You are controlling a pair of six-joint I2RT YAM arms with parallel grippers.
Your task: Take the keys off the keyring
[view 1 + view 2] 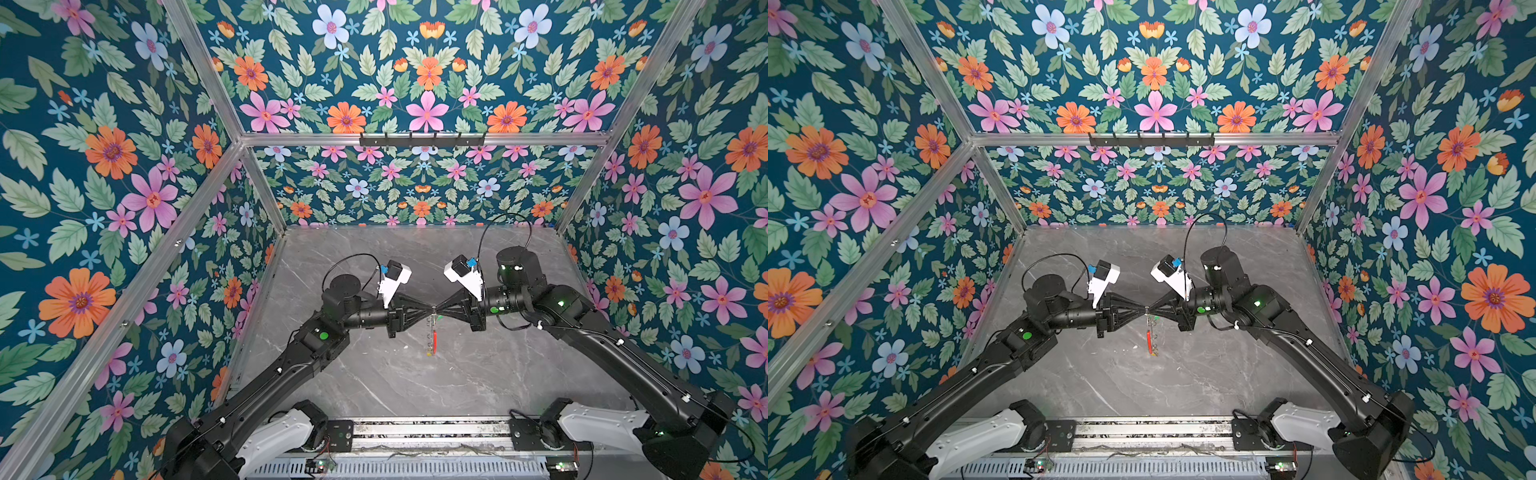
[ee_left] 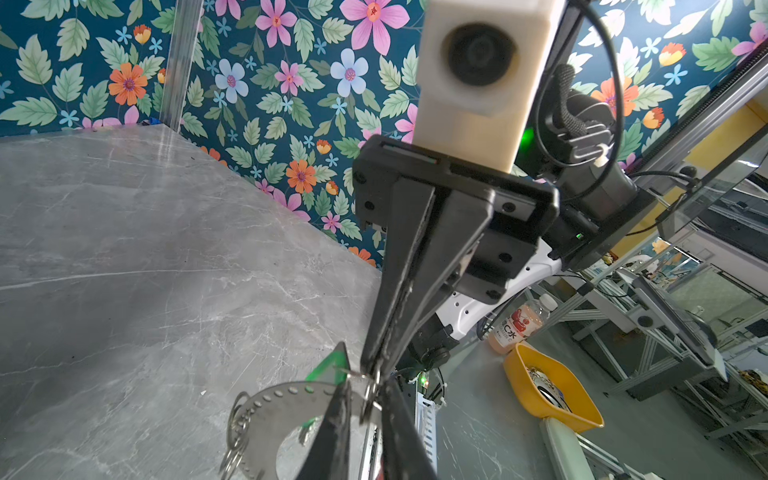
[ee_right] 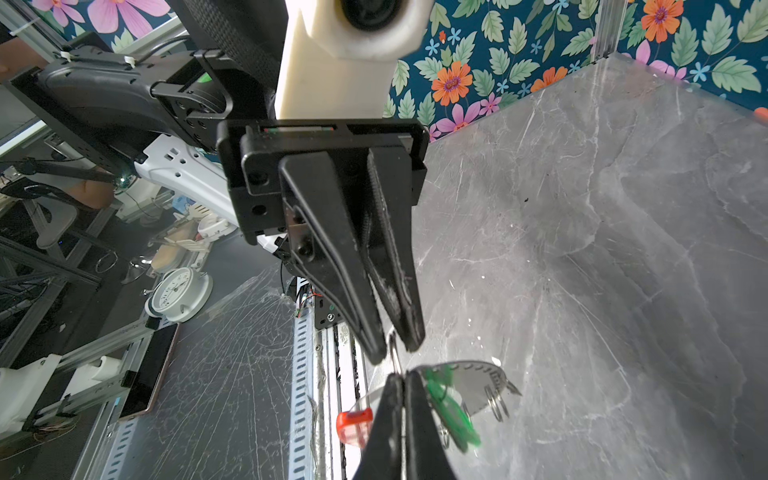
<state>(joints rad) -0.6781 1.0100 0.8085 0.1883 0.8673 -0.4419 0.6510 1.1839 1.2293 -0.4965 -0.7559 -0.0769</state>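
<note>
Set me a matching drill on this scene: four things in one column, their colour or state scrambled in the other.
Things:
1. right gripper
2. keyring
3. key tag
4. table

Colour or state:
A. green
B. grey, veined like marble
C. shut on a split ring
D. hanging at the gripper tips

Pairs: 1-C, 2-D, 3-A, 4-B
</note>
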